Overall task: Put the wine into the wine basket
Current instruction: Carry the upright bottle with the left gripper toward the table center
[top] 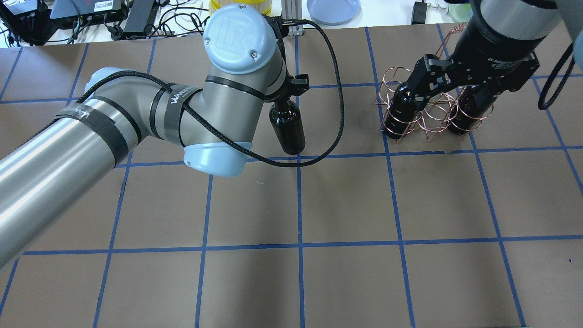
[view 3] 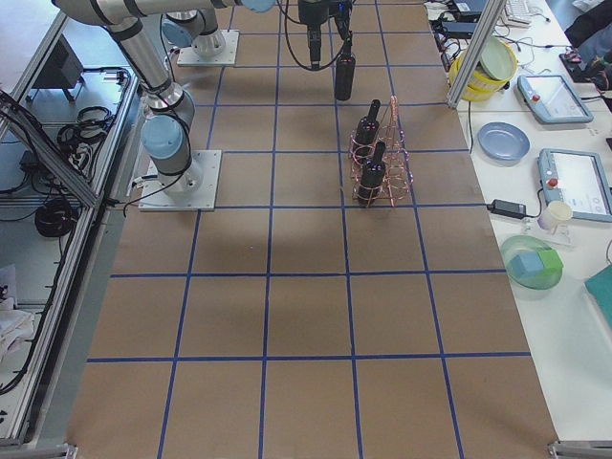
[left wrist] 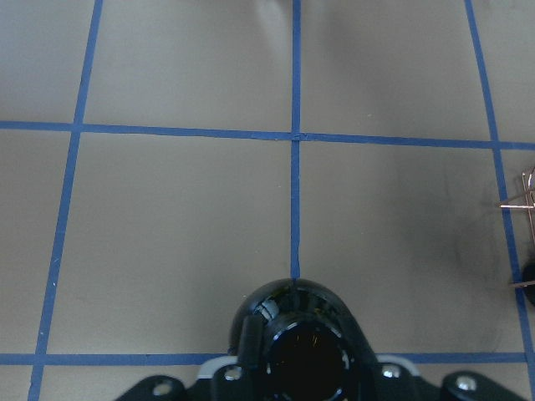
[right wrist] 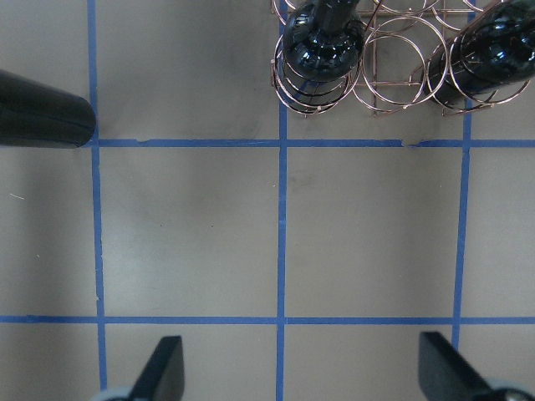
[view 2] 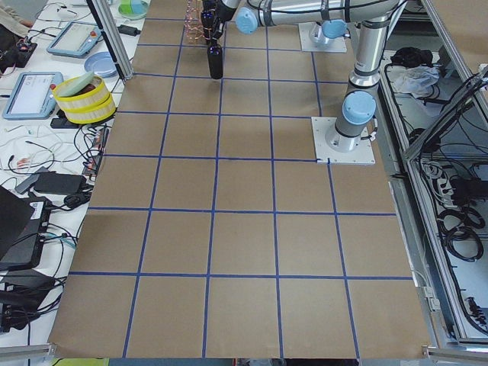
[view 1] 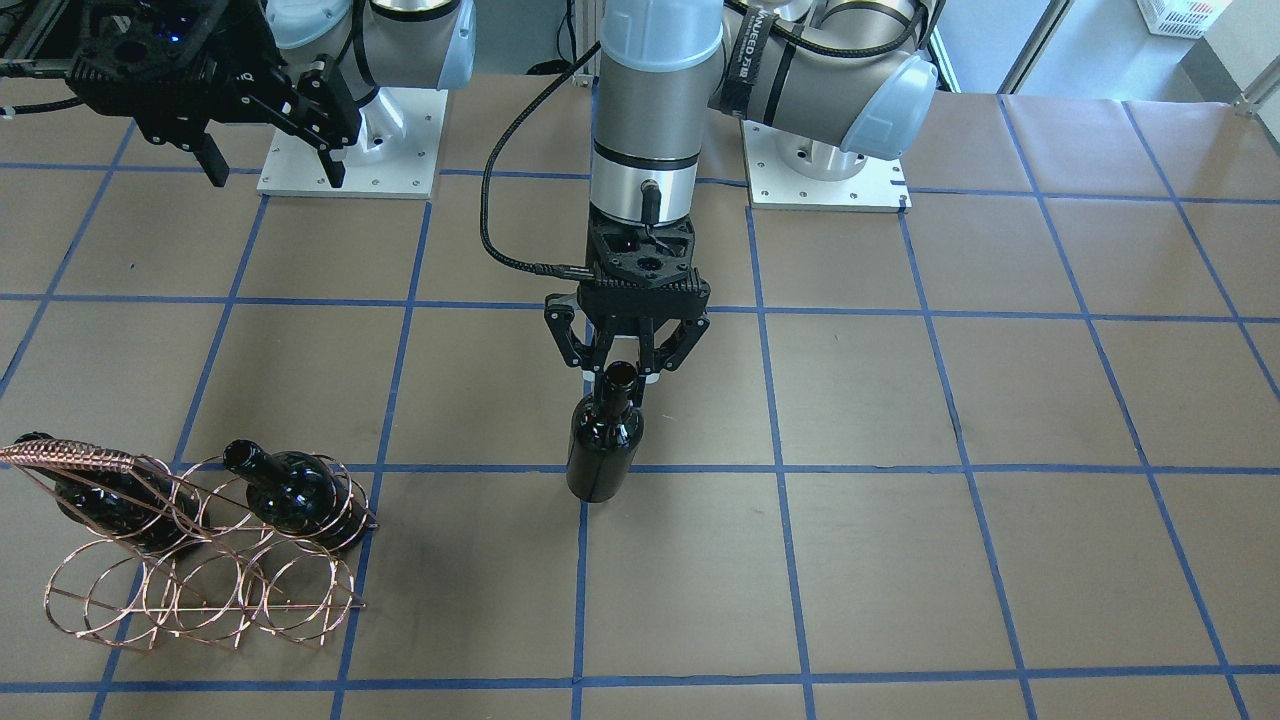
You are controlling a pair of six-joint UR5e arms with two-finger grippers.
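Observation:
The wine (view 1: 605,440) is a glossy black bottle standing upright near the table's middle, by a blue tape crossing. My left gripper (view 1: 624,376) is shut on its neck from above. It also shows in the overhead view (top: 288,127), and its open mouth fills the bottom of the left wrist view (left wrist: 288,305). The wine basket (view 1: 200,590), a copper wire rack, holds two identical bottles (view 1: 290,492) (view 1: 105,500) in its upper hoops. My right gripper (view 1: 275,170) is open and empty, high above the table near the basket (top: 426,118); its fingers (right wrist: 163,368) show spread wide.
Two white arm base plates (view 1: 350,150) (view 1: 825,175) sit at the robot's side. A black cable (top: 337,105) loops off the left arm. A blue plate (top: 332,9) and cables lie beyond the far edge. Blue tape lines grid the brown table (view 1: 900,560).

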